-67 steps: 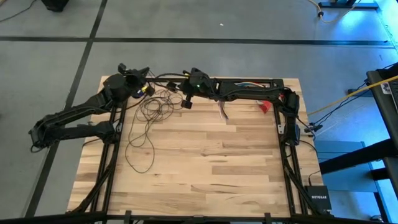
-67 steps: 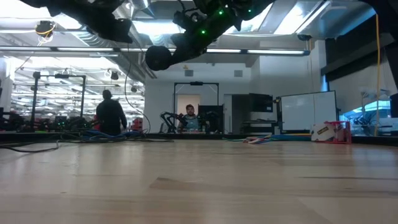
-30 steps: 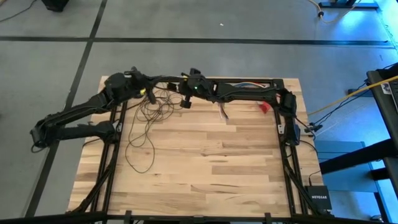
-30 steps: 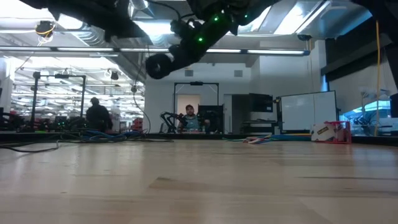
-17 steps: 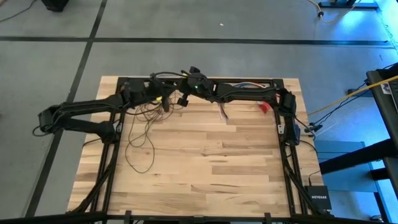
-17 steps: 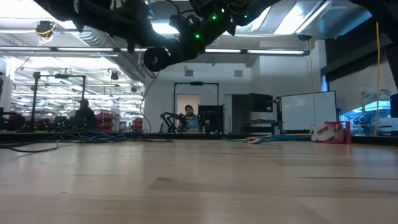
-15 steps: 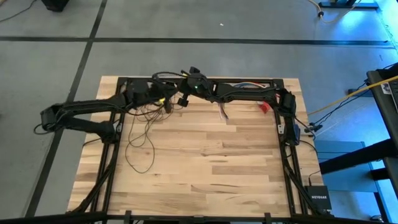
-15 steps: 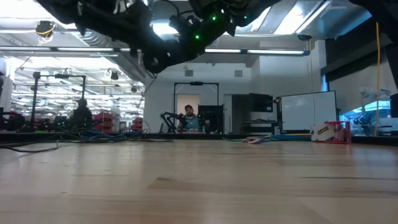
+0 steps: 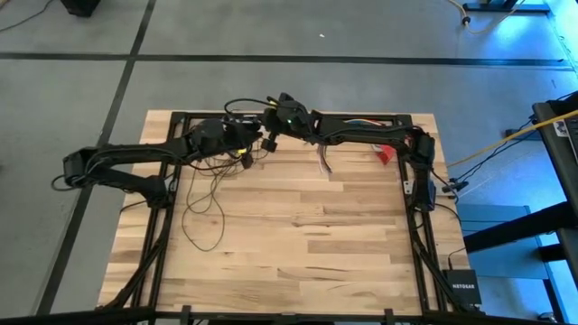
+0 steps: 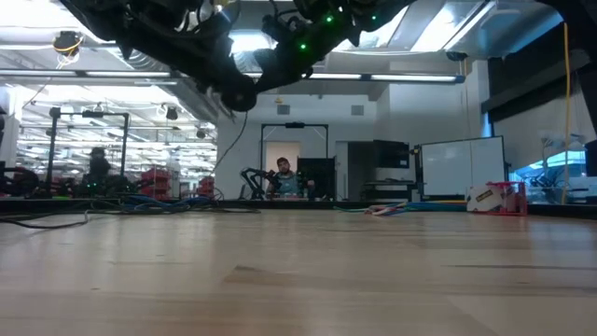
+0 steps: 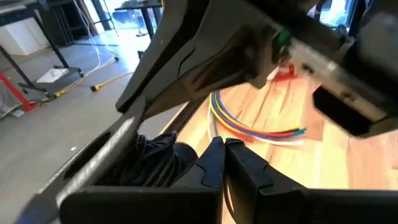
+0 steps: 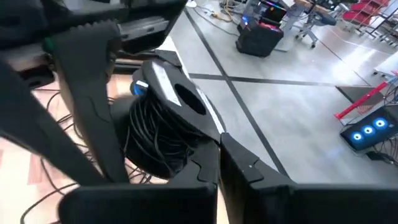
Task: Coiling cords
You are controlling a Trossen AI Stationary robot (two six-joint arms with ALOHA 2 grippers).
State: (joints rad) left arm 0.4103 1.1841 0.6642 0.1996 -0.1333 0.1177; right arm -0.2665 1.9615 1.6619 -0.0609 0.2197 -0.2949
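Left gripper (image 9: pixel 246 144) and right gripper (image 9: pixel 268 140) close together above the wooden surface's (image 9: pixel 298 244) far edge, both fingers closed, thin dark cord (image 9: pixel 206 209) looping across the surface's left side below the left gripper

The right gripper (image 12: pixel 219 160) fills the bottom centre of the frame, its 2 dark fingers (image 12: pixel 242 165) pressed together. Left of centre sits a bundle of black cables (image 12: pixel 158 134) on the left arm (image 12: pixel 93 99). Thin loops of the cords (image 12: pixel 53 196) lie on the wooden table (image 12: pixel 15 171) at lower left. Grey floor (image 12: pixel 292 118) with dark lines spreads across the right.
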